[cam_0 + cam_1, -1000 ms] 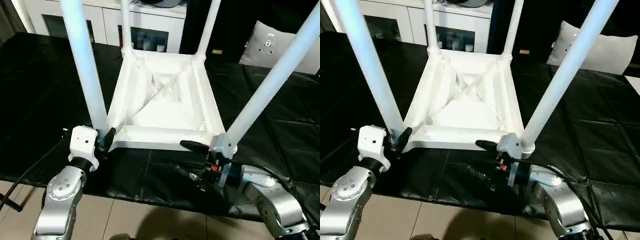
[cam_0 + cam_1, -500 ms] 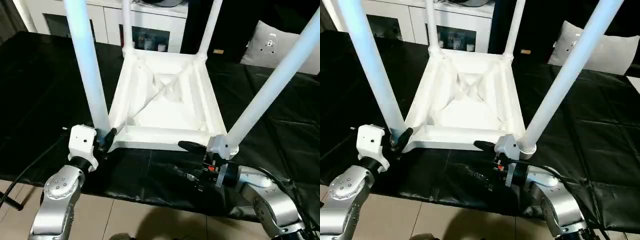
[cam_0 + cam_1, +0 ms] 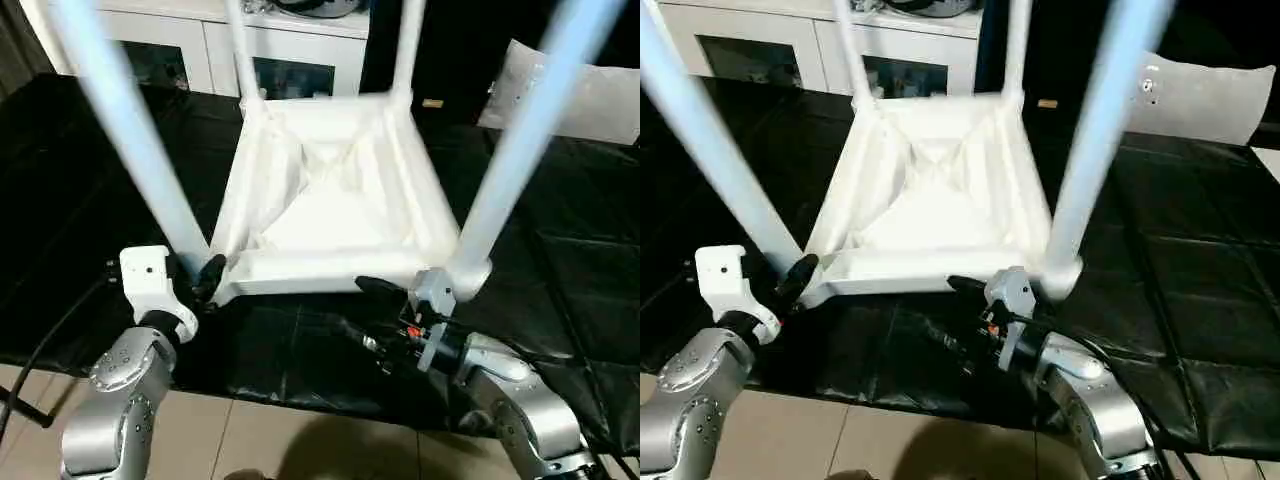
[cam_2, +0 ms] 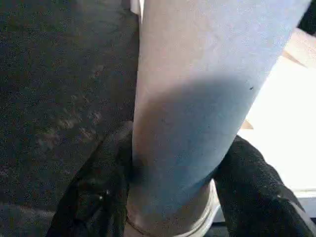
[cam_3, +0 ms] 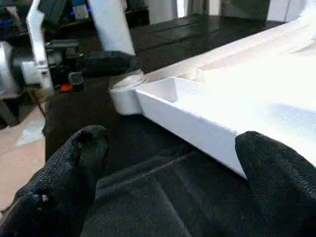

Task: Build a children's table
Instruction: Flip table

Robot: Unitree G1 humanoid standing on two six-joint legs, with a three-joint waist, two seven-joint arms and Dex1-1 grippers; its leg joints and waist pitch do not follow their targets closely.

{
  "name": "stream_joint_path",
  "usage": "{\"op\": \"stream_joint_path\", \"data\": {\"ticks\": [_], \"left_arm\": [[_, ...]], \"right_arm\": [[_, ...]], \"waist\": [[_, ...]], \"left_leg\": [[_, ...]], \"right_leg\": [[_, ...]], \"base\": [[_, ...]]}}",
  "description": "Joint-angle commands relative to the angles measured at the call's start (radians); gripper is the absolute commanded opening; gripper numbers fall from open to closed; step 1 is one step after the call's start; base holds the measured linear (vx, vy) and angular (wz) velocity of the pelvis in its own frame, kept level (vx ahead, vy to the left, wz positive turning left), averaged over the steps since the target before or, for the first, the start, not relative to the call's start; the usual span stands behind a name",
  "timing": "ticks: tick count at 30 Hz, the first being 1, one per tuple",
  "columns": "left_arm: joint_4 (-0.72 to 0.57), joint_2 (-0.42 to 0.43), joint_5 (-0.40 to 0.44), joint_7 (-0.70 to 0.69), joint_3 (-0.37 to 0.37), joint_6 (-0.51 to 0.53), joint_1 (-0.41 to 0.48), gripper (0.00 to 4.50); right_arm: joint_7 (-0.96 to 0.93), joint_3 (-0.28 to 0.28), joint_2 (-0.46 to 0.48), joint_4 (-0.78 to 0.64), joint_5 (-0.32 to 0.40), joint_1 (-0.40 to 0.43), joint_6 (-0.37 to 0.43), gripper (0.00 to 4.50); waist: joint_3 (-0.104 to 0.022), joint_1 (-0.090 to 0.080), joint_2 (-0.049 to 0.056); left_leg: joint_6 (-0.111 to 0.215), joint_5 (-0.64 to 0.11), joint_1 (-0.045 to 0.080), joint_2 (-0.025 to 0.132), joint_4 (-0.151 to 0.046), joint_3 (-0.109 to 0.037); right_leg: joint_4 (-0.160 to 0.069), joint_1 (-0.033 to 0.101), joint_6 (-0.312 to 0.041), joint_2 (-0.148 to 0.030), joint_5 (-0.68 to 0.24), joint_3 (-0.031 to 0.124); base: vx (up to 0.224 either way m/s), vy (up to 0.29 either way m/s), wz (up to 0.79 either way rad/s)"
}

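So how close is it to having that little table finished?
Nearly there, it seems. The children's table lies upside down on the black cloth with all four legs standing in its corner sockets. In hand: the left gripper is clamped round the near left leg just above its socket, while the right gripper sits open at the table's near edge. Left: probably seating that leg and turning the table upright.

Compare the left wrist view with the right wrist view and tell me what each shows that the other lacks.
Left wrist view alone: the left gripper with its fingers closed on the base of a table leg.

Right wrist view alone: the open right gripper and the edge of the children's table top.

Both: that leg at its corner socket, the left gripper, the black cloth.
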Motion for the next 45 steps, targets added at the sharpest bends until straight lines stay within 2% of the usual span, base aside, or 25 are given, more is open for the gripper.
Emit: {"op": "stream_joint_path", "data": {"ticks": [1, 2, 5, 6, 8, 11, 12, 14, 15, 17, 18, 21, 22, 23, 26, 27, 29, 31, 35, 38, 40, 41, 42, 44, 45], "left_arm": [[0.036, -0.04, -0.102, 0.013, 0.012, 0.087, 0.026, 2.06], [0.036, -0.04, -0.102, 0.013, 0.012, 0.087, 0.026, 2.06], [0.011, -0.107, -0.179, 0.056, 0.079, 0.223, 0.011, 2.06], [0.007, -0.113, -0.189, 0.057, 0.081, 0.248, 0.004, 2.06], [0.006, -0.115, -0.193, 0.055, 0.08, 0.254, 0.003, 2.06], [-0.01, -0.132, -0.244, 0.069, 0.084, 0.299, -0.007, 2.06], [-0.014, -0.135, -0.256, 0.072, 0.081, 0.311, -0.008, 2.06], [-0.02, -0.136, -0.263, 0.074, 0.08, 0.328, -0.011, 2.06], [-0.033, -0.136, -0.259, 0.069, 0.07, 0.344, -0.012, 2.06], [-0.042, -0.139, -0.256, 0.068, 0.067, 0.352, -0.013, 2.06], [-0.045, -0.141, -0.254, 0.068, 0.066, 0.357, -0.013, 2.06], [-0.053, -0.138, -0.246, 0.067, 0.054, 0.373, -0.014, 2.06], [-0.056, -0.135, -0.247, 0.069, 0.05, 0.377, -0.014, 2.06], [-0.058, -0.136, -0.25, 0.073, 0.048, 0.378, -0.014, 2.06], [-0.061, -0.129, -0.247, 0.076, 0.033, 0.382, -0.018, 2.06], [-0.062, -0.129, -0.238, 0.072, 0.024, 0.381, -0.022, 2.06], [-0.063, -0.129, -0.229, 0.068, 0.016, 0.38, -0.027, 2.06], [-0.052, -0.123, -0.205, 0.058, -0.015, 0.372, -0.038, 2.06], [-0.036, -0.11, -0.159, 0.051, -0.062, 0.34, -0.057, 2.06], [-0.02, -0.089, -0.11, 0.042, -0.109, 0.302, -0.075, 2.06], [-0.005, -0.05, -0.032, 0.024, -0.171, 0.232, -0.086, 2.05], [-0.005, -0.05, -0.032, 0.024, -0.171, 0.232, -0.086, 2.05], [0.008, -0.019, 0.017, 0.018, -0.211, 0.203, -0.09, 2.05], [0.024, 0.01, 0.059, 0.012, -0.247, 0.183, -0.092, 2.04], [0.027, 0.017, 0.068, 0.01, -0.256, 0.177, -0.092, 2.04]], "right_arm": [[-0.016, -0.024, 0.0, -0.013, -0.003, -0.003, -0.006, 4.5], [-0.016, -0.024, 0.0, -0.013, -0.003, -0.003, -0.006, 4.5], [-0.036, -0.036, 0.004, -0.013, -0.006, -0.004, 0.003, 4.5], [-0.056, -0.042, 0.007, -0.004, -0.017, -0.009, 0.005, 4.5], [-0.07, -0.045, 0.011, 0.004, -0.023, -0.015, 0.006, 4.5], [-0.144, -0.061, 0.042, 0.062, -0.052, -0.052, -0.022, 4.5], [-0.154, -0.069, 0.058, 0.082, -0.044, -0.066, -0.025, 4.5], [-0.161, -0.075, 0.069, 0.095, -0.035, -0.076, -0.025, 4.5], [-0.166, -0.086, 0.099, 0.116, -0.011, -0.097, -0.036, 4.5], [-0.169, -0.095, 0.122, 0.123, 0.01, -0.107, -0.039, 4.5], [-0.171, -0.101, 0.134, 0.125, 0.023, -0.112, -0.038, 4.5], [-0.17, -0.132, 0.186, 0.135, 0.087, -0.13, -0.037, 4.5], [-0.165, -0.139, 0.198, 0.135, 0.106, -0.134, -0.033, 4.5], [-0.161, -0.146, 0.21, 0.134, 0.121, -0.137, -0.036, 4.5], [-0.175, -0.164, 0.241, 0.156, 0.141, -0.154, -0.033, 4.5], [-0.2, -0.176, 0.262, 0.196, 0.133, -0.178, -0.036, 4.5], [-0.228, -0.192, 0.284, 0.234, 0.13, -0.203, -0.051, 4.5], [-0.267, -0.255, 0.333, 0.299, 0.206, -0.264, -0.028, 4.5], [-0.291, -0.304, 0.365, 0.37, 0.263, -0.335, -0.006, 4.5], [-0.285, -0.341, 0.384, 0.416, 0.302, -0.389, 0.007, 4.5], [-0.283, -0.399, 0.402, 0.449, 0.38, -0.442, 0.029, 4.5], [-0.283, -0.399, 0.402, 0.449, 0.38, -0.442, 0.029, 4.5], [-0.276, -0.428, 0.407, 0.466, 0.424, -0.473, 0.049, 4.5], [-0.263, -0.446, 0.408, 0.488, 0.449, -0.503, 0.067, 4.32], [-0.259, -0.451, 0.408, 0.495, 0.453, -0.511, 0.071, 4.21]], "waist": [[-0.042, 0.01, -0.008], [-0.041, 0.009, -0.007], [-0.041, 0.008, -0.007], [-0.04, 0.007, -0.013], [-0.04, 0.01, -0.01], [-0.039, 0.008, -0.011], [-0.04, 0.007, -0.017], [-0.041, 0.009, -0.012], [-0.043, 0.008, -0.025], [-0.043, 0.013, -0.013], [-0.042, 0.012, -0.018], [-0.042, 0.016, -0.015], [-0.043, 0.018, -0.024], [-0.042, 0.023, -0.019], [-0.041, 0.023, -0.019], [-0.04, 0.023, -0.014], [-0.039, 0.022, -0.016], [-0.041, 0.022, -0.012], [-0.042, 0.021, -0.008], [-0.05, 0.022, -0.011], [-0.054, 0.018, -0.013], [-0.052, 0.02, -0.012], [-0.054, 0.016, -0.011], [-0.057, 0.015, -0.011], [-0.059, 0.014, -0.011]], "left_leg": [[0.05, -0.076, -0.007, 0.169, -0.1, -0.077], [0.051, -0.076, -0.008, 0.17, -0.101, -0.077], [0.041, -0.077, -0.009, 0.172, -0.103, -0.079], [0.045, -0.075, -0.011, 0.169, -0.103, -0.077], [0.051, -0.075, -0.011, 0.165, -0.101, -0.075], [0.041, -0.089, -0.008, 0.165, -0.102, -0.074], [0.038, -0.093, -0.009, 0.167, -0.104, -0.075], [0.038, -0.087, -0.007, 0.166, -0.104, -0.074], [0.048, -0.065, -0.009, 0.167, -0.104, -0.073], [0.059, -0.04, -0.009, 0.168, -0.104, -0.074], [0.062, -0.04, -0.008, 0.169, -0.105, -0.073], [0.062, -0.047, -0.006, 0.169, -0.107, -0.074], [0.06, -0.044, -0.005, 0.17, -0.107, -0.072], [0.056, -0.041, -0.005, 0.17, -0.108, -0.072], [0.039, -0.051, -0.005, 0.171, -0.111, -0.073], [0.031, -0.061, -0.005, 0.17, -0.112, -0.073], [0.008, -0.08, -0.003, 0.169, -0.113, -0.071], [0.0, -0.082, -0.003, 0.169, -0.115, -0.072], [-0.013, -0.08, -0.002, 0.169, -0.117, -0.072], [0.015, 0.017, -0.004, 0.165, -0.109, -0.068], [0.04, 0.048, -0.007, 0.162, -0.106, -0.067], [0.051, 0.044, -0.005, 0.162, -0.107, -0.069], [0.067, 0.051, -0.007, 0.163, -0.103, -0.066], [0.075, 0.065, -0.006, 0.162, -0.101, -0.065], [0.082, 0.102, -0.007, 0.161, -0.096, -0.062]], "right_leg": [[-0.067, 0.041, -0.27, -0.154, -0.159, 0.089], [-0.068, 0.04, -0.269, -0.152, -0.158, 0.089], [-0.067, 0.041, -0.268, -0.153, -0.15, 0.088], [-0.069, 0.042, -0.266, -0.153, -0.153, 0.089], [-0.073, 0.042, -0.257, -0.154, -0.182, 0.09], [-0.078, 0.036, -0.248, -0.152, -0.227, 0.089], [-0.078, 0.037, -0.244, -0.15, -0.23, 0.089], [-0.075, 0.035, -0.247, -0.151, -0.218, 0.089], [-0.074, 0.037, -0.245, -0.149, -0.193, 0.088], [-0.07, 0.036, -0.249, -0.151, -0.169, 0.088], [-0.071, 0.036, -0.249, -0.149, -0.165, 0.087], [-0.069, 0.035, -0.248, -0.149, -0.156, 0.087], [-0.07, 0.037, -0.246, -0.15, -0.153, 0.087], [-0.068, 0.036, -0.246, -0.152, -0.152, 0.088], [-0.069, 0.034, -0.241, -0.149, -0.154, 0.086], [-0.069, 0.033, -0.241, -0.15, -0.159, 0.087], [-0.073, 0.032, -0.238, -0.151, -0.184, 0.089], [-0.071, 0.033, -0.24, -0.152, -0.175, 0.09], [-0.068, 0.033, -0.234, -0.149, -0.155, 0.088], [-0.055, 0.039, -0.248, -0.151, -0.033, 0.086], [-0.05, 0.041, -0.259, -0.149, 0.007, 0.084], [-0.052, 0.039, -0.26, -0.149, 0.004, 0.084], [-0.049, 0.04, -0.269, -0.151, 0.012, 0.084], [-0.048, 0.039, -0.275, -0.148, 0.023, 0.081], [-0.042, 0.039, -0.287, -0.149, 0.06, 0.079]], "base": [[0.0, 0.0, 0.0], [0.0, 0.0, 0.0], [0.0, 0.0, 0.0], [0.0, 0.0, 0.0], [0.0, 0.0, 0.0], [0.0, 0.0, 0.0], [0.0, 0.0, 0.0], [0.0, 0.0, 0.0], [0.0, 0.0, 0.0], [0.0, 0.0, 0.0], [0.0, 0.0, 0.0], [0.0, 0.0, 0.0], [0.0, 0.0, 0.0], [0.0, 0.0, 0.0], [0.0, 0.0, 0.0], [0.0, 0.0, 0.0], [0.0, 0.0, 0.0], [0.0, 0.0, 0.0], [0.0, 0.0, 0.0], [0.0, 0.0, 0.0], [0.0, 0.0, 0.0], [0.0, 0.0, 0.0], [0.0, 0.0, 0.0], [0.0, 0.0, 0.0], [0.0, 0.0, 0.0]]}}
